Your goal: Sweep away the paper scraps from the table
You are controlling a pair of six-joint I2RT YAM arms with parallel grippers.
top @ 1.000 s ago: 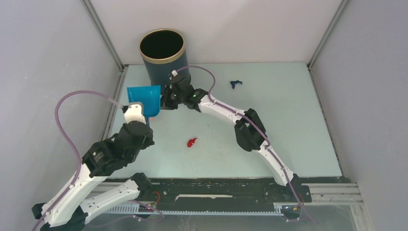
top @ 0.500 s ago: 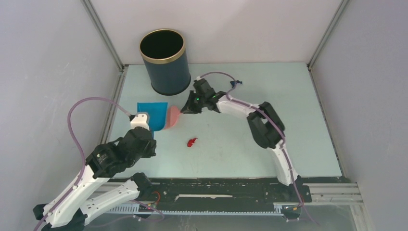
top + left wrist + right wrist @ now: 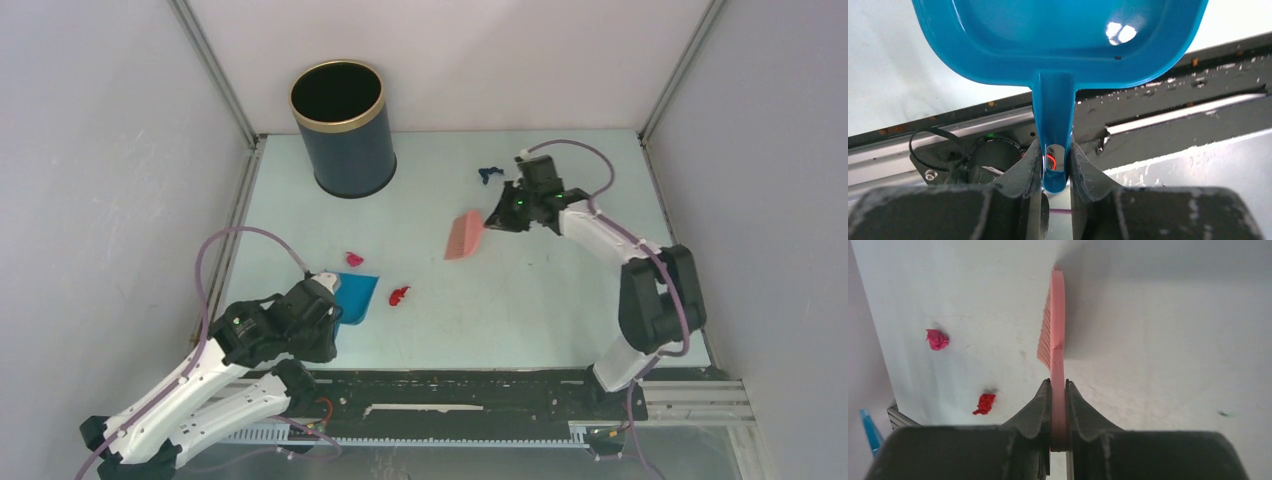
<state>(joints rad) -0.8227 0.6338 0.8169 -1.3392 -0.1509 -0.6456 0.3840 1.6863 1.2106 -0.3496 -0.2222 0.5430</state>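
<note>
Three paper scraps show on the mint-green table [image 3: 560, 300]: a red one [image 3: 399, 295], a pink one [image 3: 352, 259] and a dark blue one [image 3: 488, 174] at the back. My left gripper [image 3: 324, 303] is shut on the handle [image 3: 1054, 115] of the blue dustpan [image 3: 356, 297], which is beside the red scrap. My right gripper [image 3: 505, 211] is shut on the pink hand brush [image 3: 463, 236], just right of and nearer than the blue scrap. The right wrist view shows the brush [image 3: 1057, 315], the pink scrap [image 3: 937, 339] and the red scrap [image 3: 984, 403].
A dark blue cylindrical bin [image 3: 340, 130] with a gold rim stands at the back left. White walls close the table on three sides. A black rail [image 3: 480, 395] runs along the near edge.
My right gripper has swung the brush from beside the bin to the right, near the blue scrap. My left gripper has drawn the dustpan toward the near edge. The pink scrap now shows.
</note>
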